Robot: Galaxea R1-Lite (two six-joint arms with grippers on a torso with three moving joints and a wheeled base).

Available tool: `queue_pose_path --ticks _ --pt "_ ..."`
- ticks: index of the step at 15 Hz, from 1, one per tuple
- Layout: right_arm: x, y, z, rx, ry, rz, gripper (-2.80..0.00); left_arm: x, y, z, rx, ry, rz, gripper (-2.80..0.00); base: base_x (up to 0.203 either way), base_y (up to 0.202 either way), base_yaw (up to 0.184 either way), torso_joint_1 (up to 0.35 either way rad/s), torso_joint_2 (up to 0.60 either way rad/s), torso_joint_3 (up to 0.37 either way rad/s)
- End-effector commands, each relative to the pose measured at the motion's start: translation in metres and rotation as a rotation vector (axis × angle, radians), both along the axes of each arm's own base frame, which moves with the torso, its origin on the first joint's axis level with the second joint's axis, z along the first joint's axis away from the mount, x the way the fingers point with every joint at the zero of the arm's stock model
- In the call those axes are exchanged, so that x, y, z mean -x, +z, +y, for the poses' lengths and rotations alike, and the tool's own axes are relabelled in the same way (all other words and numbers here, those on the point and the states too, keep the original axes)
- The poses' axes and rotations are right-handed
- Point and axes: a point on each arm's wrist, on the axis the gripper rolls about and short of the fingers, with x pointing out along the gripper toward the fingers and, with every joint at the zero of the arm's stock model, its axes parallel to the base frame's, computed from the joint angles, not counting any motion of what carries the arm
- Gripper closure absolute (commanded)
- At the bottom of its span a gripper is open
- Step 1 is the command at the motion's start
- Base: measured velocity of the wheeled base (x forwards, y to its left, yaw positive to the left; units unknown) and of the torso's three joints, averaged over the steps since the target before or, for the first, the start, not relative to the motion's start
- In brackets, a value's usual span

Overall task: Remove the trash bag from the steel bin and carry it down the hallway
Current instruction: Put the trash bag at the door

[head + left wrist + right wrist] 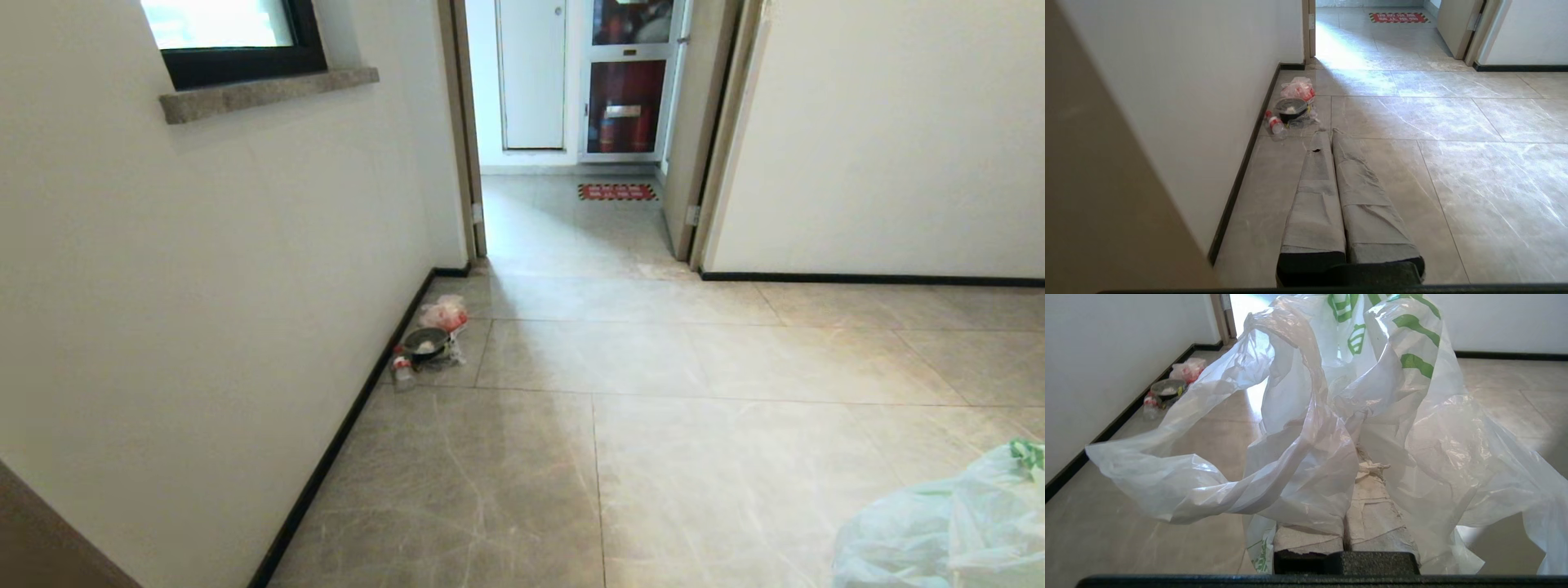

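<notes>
The trash bag (pixel 1306 457), thin white crinkled plastic with green print, billows over and around my right gripper (pixel 1360 455), which is shut on a bunch of it. The bag hides the fingertips. In the head view only a lump of the trash bag (pixel 947 531) shows at the bottom right corner, above the hallway's grey marbled floor (pixel 694 367). My left gripper (pixel 1329 131) is shut with nothing in it and points level along the floor beside the left wall. The steel bin is out of view.
By the left wall's black baseboard lie a clear bag with red contents (pixel 445 312), a dark bowl (pixel 424 340) and a small bottle (pixel 402 369). Ahead is a doorway with its door (pixel 694 122) open, a red floor mat (pixel 617 192) beyond it. A stone window sill (pixel 269 90) juts from the left wall.
</notes>
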Motion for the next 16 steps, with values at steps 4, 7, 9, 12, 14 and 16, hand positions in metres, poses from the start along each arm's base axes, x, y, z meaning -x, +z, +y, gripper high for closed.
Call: queue_pose_path --ticks 4,7,9,12,14,16 --pt "-0.0001 0.0001 0.0000 0.001 0.001 0.001 0.00 0.0000 0.0000 0.0000 0.000 -0.001 0.000 0.00 0.196 0.000 0.002 0.001 0.00 -0.001" --pt "-0.0001 0.0001 0.0000 0.001 0.000 0.001 0.00 0.0000 0.0000 0.0000 0.000 0.000 0.000 0.00 0.196 0.000 0.001 0.006 0.00 0.001" --pt "-0.0001 0.0001 0.0000 0.001 0.001 0.001 0.00 0.0000 0.0000 0.0000 0.000 0.001 0.000 0.00 0.208 0.000 0.004 0.002 0.01 0.000" --pt "-0.0001 0.0001 0.0000 0.001 0.001 0.001 0.00 0.0000 0.0000 0.0000 0.000 -0.001 0.000 0.00 0.191 0.000 0.000 0.002 0.00 0.003" --pt "-0.0001 0.0001 0.0000 0.001 0.001 0.001 0.00 0.0000 0.0000 0.0000 0.000 0.001 0.000 0.00 0.193 0.000 0.001 0.005 0.00 0.001" --pt "-0.0001 0.0001 0.0000 0.001 0.001 0.001 0.00 0.0000 0.0000 0.0000 0.000 0.001 0.000 0.00 0.195 0.000 0.002 0.006 0.00 0.003"
